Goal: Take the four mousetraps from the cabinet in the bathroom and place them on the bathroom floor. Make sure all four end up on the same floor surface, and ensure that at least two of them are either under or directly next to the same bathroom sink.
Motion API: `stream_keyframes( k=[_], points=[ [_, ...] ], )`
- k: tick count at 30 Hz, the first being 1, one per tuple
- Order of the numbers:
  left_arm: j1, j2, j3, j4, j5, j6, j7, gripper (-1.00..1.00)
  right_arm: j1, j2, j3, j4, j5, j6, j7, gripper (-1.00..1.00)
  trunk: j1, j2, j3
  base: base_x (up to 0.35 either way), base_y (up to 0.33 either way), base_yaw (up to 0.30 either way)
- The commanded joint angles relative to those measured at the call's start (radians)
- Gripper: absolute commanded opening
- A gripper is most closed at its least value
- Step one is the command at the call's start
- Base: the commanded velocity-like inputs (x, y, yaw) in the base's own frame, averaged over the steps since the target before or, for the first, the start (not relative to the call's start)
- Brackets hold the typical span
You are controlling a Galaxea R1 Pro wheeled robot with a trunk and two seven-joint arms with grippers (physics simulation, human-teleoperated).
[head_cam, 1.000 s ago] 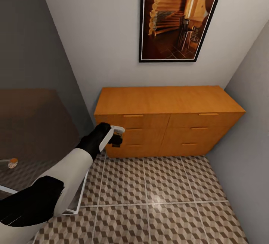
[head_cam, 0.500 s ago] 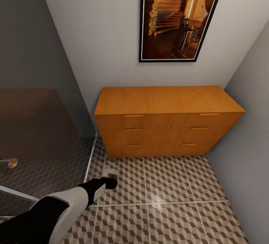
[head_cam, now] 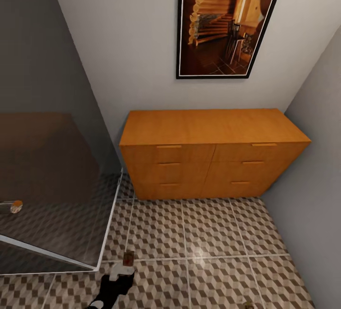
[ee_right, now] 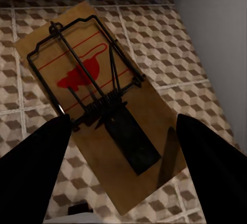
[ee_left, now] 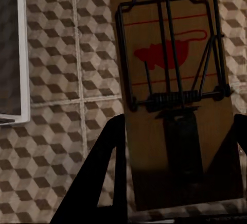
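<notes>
Item: you are carrying two mousetraps, the left gripper (ee_left: 172, 203) clamping one mousetrap (ee_left: 172, 80), the right gripper (ee_right: 123, 183) clamping another (ee_right: 98, 105); next, seek the sink.

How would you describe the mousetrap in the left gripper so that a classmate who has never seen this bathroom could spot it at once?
Start at the wide orange-brown cabinet against the back wall, then come forward over the cube-patterned bathroom floor to the glass screen's white-framed corner. There the left gripper holds a mousetrap: a flat tan wooden board with dark wire and a red mouse-shaped mark, unlike the patterned tiles around it.
</notes>
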Motion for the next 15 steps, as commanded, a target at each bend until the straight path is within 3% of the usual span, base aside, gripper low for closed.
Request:
stream_keyframes(
  k=[1,5,8,11,15],
  points=[
    [0.014,0.010,-0.010,0.004,0.003,-0.029,0.005,-1.00,0.000,-0.026,0.008,-0.050,-0.006,0.043,0.025,-1.00,0.001,-0.002,-0.002,0.000,0.000,0.000],
    [0.067,0.036,-0.010,0.004,0.002,-0.138,0.006,-1.00,0.000,-0.129,0.004,-0.201,-0.012,0.213,0.144,-1.00,0.001,-0.002,-0.002,0.000,0.000,0.000],
    [0.097,0.057,-0.010,0.004,0.002,-0.167,0.007,-1.00,0.000,-0.173,0.003,-0.233,-0.014,0.245,0.165,-1.00,0.001,-0.002,-0.002,0.000,0.000,0.000],
    [0.117,0.085,-0.010,0.004,0.002,-0.193,0.007,-1.00,0.000,-0.190,-0.001,-0.241,-0.014,0.246,0.169,-1.00,0.001,-0.002,-0.002,0.000,0.000,0.000],
    [0.149,0.103,-0.010,0.004,0.002,-0.212,0.006,-1.00,0.000,-0.192,-0.032,-0.238,-0.015,0.242,0.167,-1.00,0.001,-0.002,-0.001,0.000,0.000,0.000]
  ],
)
